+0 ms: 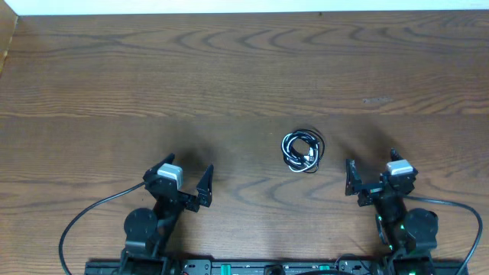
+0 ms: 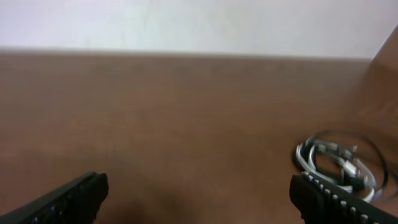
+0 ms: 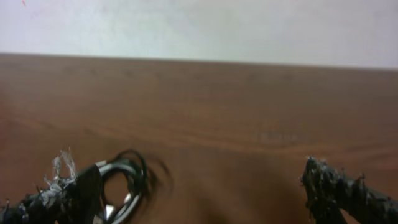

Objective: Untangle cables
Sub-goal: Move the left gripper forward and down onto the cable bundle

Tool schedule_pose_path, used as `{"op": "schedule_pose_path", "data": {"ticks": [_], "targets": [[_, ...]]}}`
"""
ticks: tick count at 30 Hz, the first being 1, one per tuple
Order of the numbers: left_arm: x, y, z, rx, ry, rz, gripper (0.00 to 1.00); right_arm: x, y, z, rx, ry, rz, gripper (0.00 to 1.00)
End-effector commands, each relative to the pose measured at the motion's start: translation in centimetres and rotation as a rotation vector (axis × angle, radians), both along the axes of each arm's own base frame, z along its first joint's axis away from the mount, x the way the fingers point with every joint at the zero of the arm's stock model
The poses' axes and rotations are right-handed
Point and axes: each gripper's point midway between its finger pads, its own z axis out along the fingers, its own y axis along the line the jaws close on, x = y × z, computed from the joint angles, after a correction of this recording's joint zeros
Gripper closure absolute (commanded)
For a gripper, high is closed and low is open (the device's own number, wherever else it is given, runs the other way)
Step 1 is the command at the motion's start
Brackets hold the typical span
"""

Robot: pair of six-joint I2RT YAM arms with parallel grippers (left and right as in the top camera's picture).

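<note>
Bench [image 1: 244,69]: brown wood-grain top. It carries everything in view.
Left pincer [image 1: 186,169]: seen with fingers spread wide and nothing between them. It is moving above the front half of the bench, well apart from the cables.
Right pincer [image 1: 372,169]: likewise spread and empty, the nearer of the two to the bundle. In its wrist view the coil is seen just past the left fingertip.
Cables [image 1: 302,151]: one small, tight coil lying flat on the bench between the two arms, towards the right.
Black cable [image 1: 320,145]: its loops are wound into the white. The outermost arc bulges clear on the right side.
White cable [image 1: 291,145]: several turns are bunched on the left of the coil.
Handling: judged very light, limp and thin, with a smooth jacket likely to slip through wide fingers. The whole coil is expected to drag along unless it is pinned.
Hold: the loose black outer arc is best taken by the right pincer and the white bunch by the left.
Plug ends: seen among the loops in the left wrist view.
</note>
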Motion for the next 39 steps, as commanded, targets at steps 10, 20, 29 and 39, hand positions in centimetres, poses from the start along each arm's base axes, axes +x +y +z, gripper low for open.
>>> {"op": "schedule_pose_path", "data": {"ticks": [10, 20, 29, 39], "targets": [[2.2, 0.7, 1.1, 0.031, 0.276, 0.064, 0.02, 0.7, -0.2, -1.6, -0.009, 0.265, -0.016, 0.01], [4.6, -0.4, 1.5, 0.075, 0.704, 0.022, 0.02, 2.0, 0.1, -2.4, -0.036, 0.563, -0.011, 0.01], [2.9, -0.2, -0.3, 0.097, 0.923, 0.026, 0.02, 3.8, 1.6, -0.9, 0.098, 0.764, -0.008, 0.01], [6.2, -2.9, 2.6, 0.001, 0.743, -0.092, 0.02, 6.1, 4.3, 1.8, 0.233, 0.682, 0.111, 0.01]]}}
